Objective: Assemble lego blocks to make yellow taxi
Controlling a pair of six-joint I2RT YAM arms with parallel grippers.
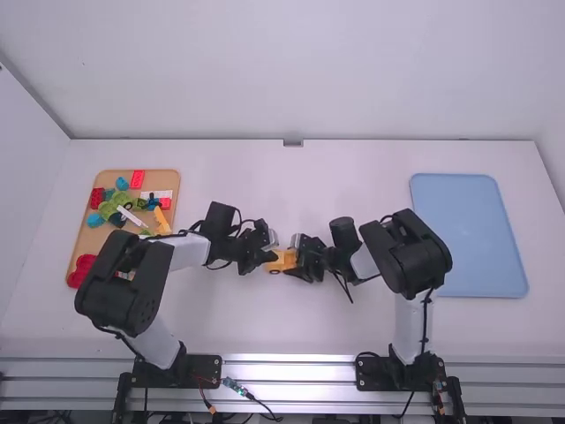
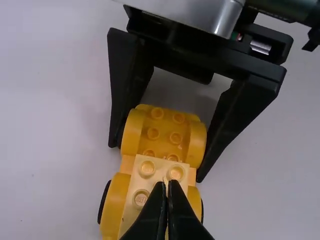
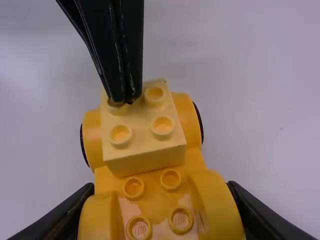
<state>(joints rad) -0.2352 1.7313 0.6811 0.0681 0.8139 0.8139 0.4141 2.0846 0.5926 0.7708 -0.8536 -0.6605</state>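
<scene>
In the middle of the table, a yellow car base (image 1: 281,261) with wheels stands between my left gripper (image 1: 267,256) and my right gripper (image 1: 300,258). A pale yellow brick (image 2: 155,170) (image 3: 141,131) is seated on one end of the car base (image 2: 162,134) (image 3: 160,200). My right gripper (image 3: 161,187) is shut on the other end, one finger along each side. My left gripper (image 2: 168,183) is shut with nothing between its fingers, its tips at a corner stud of the pale brick; whether they press on it I cannot tell.
A tan tray (image 1: 86,240) at the far left holds several loose blocks in red, green, blue, white and yellow. On the right side of the table lies a blue tray (image 1: 470,234), with the right arm's black elbow near its left edge.
</scene>
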